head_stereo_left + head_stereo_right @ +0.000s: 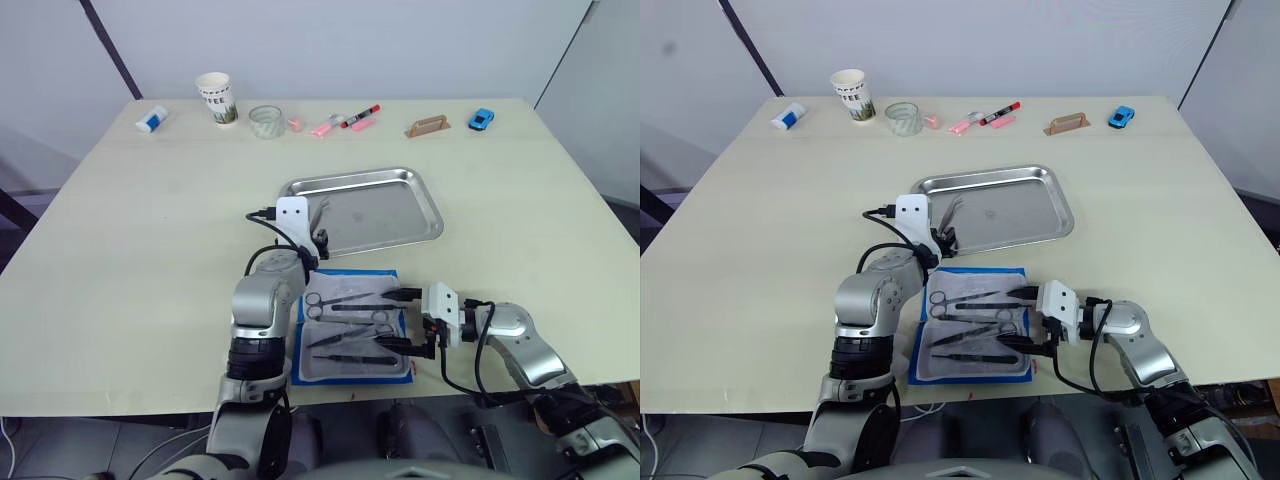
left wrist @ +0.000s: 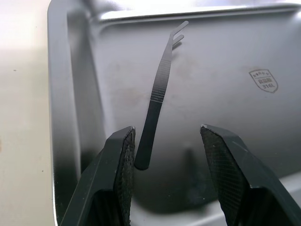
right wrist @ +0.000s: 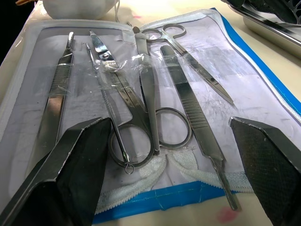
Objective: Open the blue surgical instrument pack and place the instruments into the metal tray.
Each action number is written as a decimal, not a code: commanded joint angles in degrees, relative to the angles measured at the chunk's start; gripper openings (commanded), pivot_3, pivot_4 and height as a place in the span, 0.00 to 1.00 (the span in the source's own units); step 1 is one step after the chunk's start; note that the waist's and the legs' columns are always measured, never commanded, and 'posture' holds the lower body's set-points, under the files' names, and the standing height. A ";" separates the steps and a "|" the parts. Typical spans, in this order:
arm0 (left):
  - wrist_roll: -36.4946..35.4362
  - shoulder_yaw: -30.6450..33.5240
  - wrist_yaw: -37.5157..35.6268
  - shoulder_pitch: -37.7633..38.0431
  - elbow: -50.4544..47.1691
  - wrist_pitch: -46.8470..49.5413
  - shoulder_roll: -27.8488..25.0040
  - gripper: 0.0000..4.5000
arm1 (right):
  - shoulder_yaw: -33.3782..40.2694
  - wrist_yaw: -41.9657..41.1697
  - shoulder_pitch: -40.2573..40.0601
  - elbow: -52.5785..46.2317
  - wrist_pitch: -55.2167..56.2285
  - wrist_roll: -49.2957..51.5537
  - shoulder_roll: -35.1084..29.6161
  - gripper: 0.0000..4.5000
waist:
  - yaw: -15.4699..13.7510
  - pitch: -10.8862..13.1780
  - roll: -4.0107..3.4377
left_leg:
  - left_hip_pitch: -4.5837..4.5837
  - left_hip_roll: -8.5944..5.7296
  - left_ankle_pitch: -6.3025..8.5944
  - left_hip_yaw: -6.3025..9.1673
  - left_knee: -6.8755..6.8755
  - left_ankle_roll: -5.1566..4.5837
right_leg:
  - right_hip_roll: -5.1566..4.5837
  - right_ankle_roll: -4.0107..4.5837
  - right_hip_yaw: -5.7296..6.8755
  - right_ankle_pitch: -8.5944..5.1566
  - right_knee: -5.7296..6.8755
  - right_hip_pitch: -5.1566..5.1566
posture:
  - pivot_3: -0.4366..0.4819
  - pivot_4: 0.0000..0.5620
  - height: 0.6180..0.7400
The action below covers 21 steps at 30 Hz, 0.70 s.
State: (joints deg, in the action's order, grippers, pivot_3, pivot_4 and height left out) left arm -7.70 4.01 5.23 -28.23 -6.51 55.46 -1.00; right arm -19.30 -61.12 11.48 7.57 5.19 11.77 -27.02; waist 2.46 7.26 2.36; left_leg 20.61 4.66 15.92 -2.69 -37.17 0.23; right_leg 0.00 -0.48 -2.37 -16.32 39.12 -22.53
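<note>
I am seeing my left hand [image 2: 164, 155] hovering over the near left corner of the metal tray [image 1: 425, 225], fingers spread, with a slim pair of forceps [image 2: 157, 94] lying in the tray, free of the fingers. The blue surgical instrument pack [image 1: 352, 335] is lying open near the front edge of the tabletop [image 1: 120, 250], just in front of the tray, lining up. The instruments [image 3: 141, 94], scissors and forceps, are resting across it. My right hand [image 1: 408, 322] is waiting spread wide at the pack's right edge.
</note>
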 commanded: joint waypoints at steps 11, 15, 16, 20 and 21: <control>-0.97 -0.97 -7.94 -0.16 -6.77 -6.39 -6.35 0.52 | -2.90 3.80 -2.87 7.13 -3.06 -7.37 -0.69 0.98 | -0.01 0.00 0.00 | -0.01 0.01 -0.04 -0.01 0.06 0.06 | 0.00 0.07 0.08 0.06 -0.14 0.01 | 0.48 0.27 0.88; -4.55 -1.26 -19.45 0.36 -6.65 -11.20 -12.56 0.52 | -2.92 3.81 -2.65 7.24 -3.13 -7.31 -0.51 0.98 | 0.03 0.01 0.01 | -0.02 0.01 -0.04 -0.01 0.08 0.07 | -0.01 0.08 0.08 0.07 -0.15 0.01 | 0.48 0.27 0.88; -6.13 -1.16 -23.41 0.59 -6.25 -12.46 -14.26 0.52 | -2.92 3.80 -2.59 7.29 -3.14 -7.30 -0.48 0.98 | 0.06 0.03 -0.01 | -0.02 0.02 -0.04 -0.01 0.10 0.07 | 0.00 0.09 0.07 0.07 -0.15 0.00 | 0.48 0.27 0.88; -10.12 -0.72 -36.13 0.74 -2.93 -16.62 -21.84 0.52 | -2.92 3.79 -2.44 7.39 -3.15 -7.32 -0.36 0.98 | 0.05 0.03 0.00 | -0.06 0.04 -0.06 0.01 0.13 0.10 | 0.00 0.16 0.12 0.10 -0.21 -0.04 | 0.48 0.27 0.88; -10.39 -1.06 -39.67 0.87 -1.83 -18.73 -23.85 0.52 | -2.91 3.79 -2.40 7.43 -3.15 -7.32 -0.34 0.98 | 0.07 0.03 0.00 | -0.06 0.04 -0.06 -0.01 0.13 0.11 | -0.01 0.17 0.11 0.10 -0.22 -0.05 | 0.48 0.27 0.88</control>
State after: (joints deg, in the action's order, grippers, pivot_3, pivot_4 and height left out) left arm -16.71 2.64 -27.92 -26.86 -9.17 41.25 -22.17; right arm -19.30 -60.96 11.46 7.59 5.24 11.76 -26.75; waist 2.53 7.30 2.35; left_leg 20.55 4.71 15.86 -2.70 -37.03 0.33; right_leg -0.01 -0.30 -2.27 -16.21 38.90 -22.59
